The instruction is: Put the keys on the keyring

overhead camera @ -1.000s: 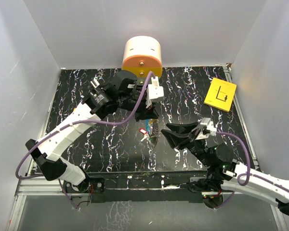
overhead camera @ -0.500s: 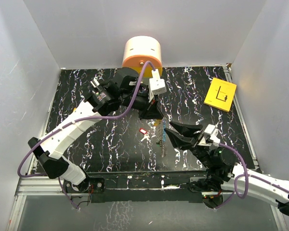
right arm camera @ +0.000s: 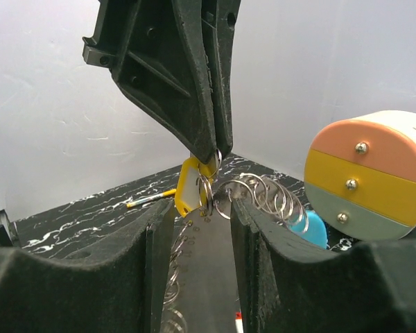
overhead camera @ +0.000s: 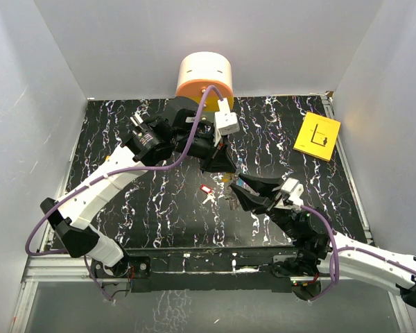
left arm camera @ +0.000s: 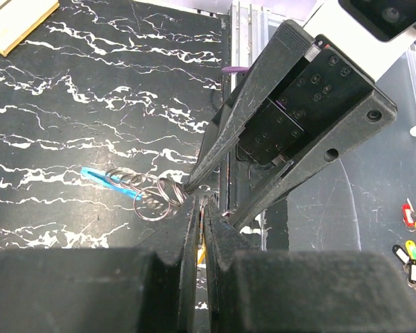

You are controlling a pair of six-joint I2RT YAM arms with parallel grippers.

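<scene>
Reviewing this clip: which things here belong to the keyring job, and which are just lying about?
Part of the job:
- yellow tag, on a ring pinched by the left gripper
- chain of rings
- blue tag
- red tag
- right gripper, open, close by

Lying about:
- yellow card
- orange drum

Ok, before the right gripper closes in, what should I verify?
1. Left gripper holds the keyring: ok, shut on a top ring.
2. Right gripper open around the hanging rings: ok, fingers apart on either side.
3. Yellow tag clear of that gripper: cannot tell.
4. Red key in hand: not ok, it lies loose on the table.
</scene>
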